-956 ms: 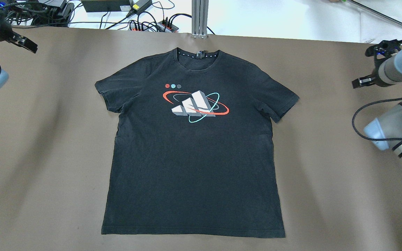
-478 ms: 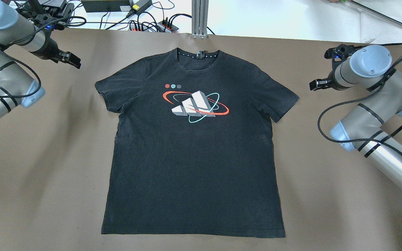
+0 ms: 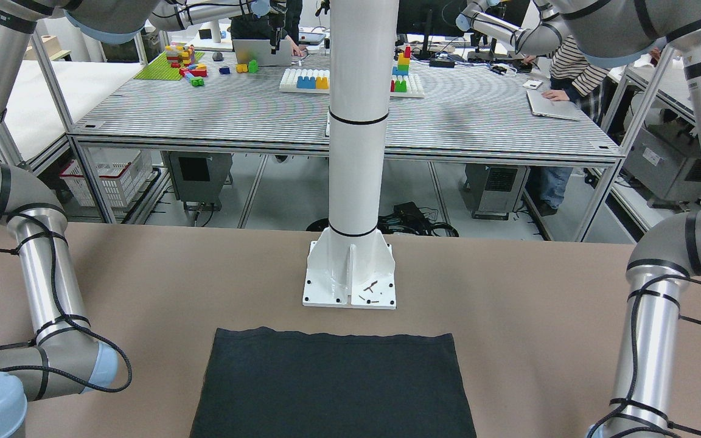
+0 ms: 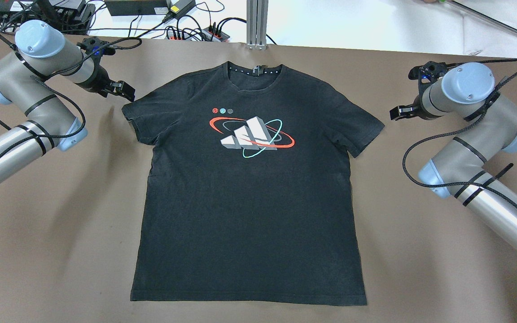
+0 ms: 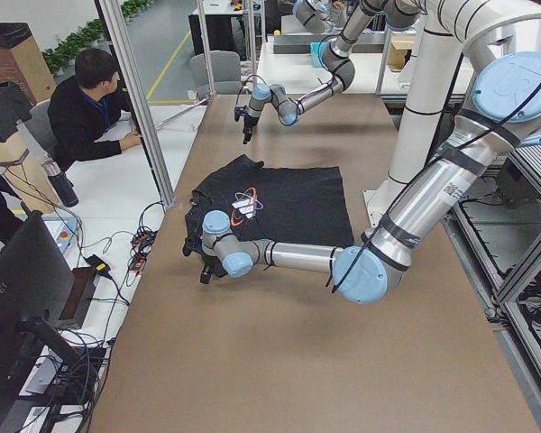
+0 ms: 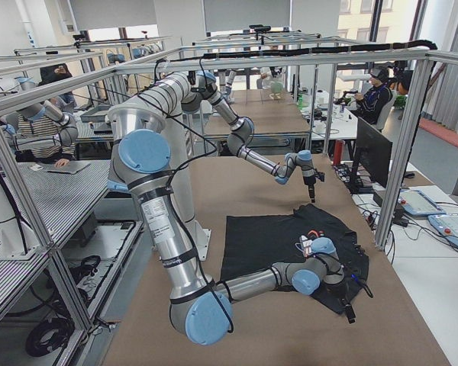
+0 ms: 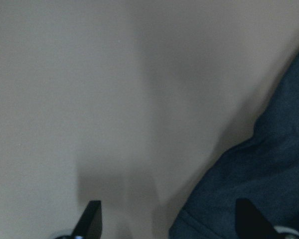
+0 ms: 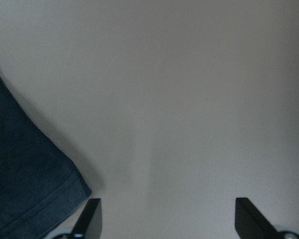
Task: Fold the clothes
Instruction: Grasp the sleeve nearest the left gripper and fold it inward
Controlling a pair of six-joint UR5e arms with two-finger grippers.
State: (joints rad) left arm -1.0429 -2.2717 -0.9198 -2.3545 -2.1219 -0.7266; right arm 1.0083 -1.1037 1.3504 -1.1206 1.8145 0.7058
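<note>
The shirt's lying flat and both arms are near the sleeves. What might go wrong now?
1. The left gripper, jaws open, is at the edge of one sleeve; it may catch only the top layer and drag the T-shirt crooked.
2. The right gripper is apart from the other sleeve, so uneven grips could skew the fold.
3. The cable looped off the right arm might brush the cloth.

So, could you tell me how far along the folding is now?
Done: nothing; the T-shirt lies flat and unfolded on the table, print up. In hand: the left gripper and right gripper, both open and empty, hover one beside each sleeve, gripping nothing yet. Left: every fold.
</note>
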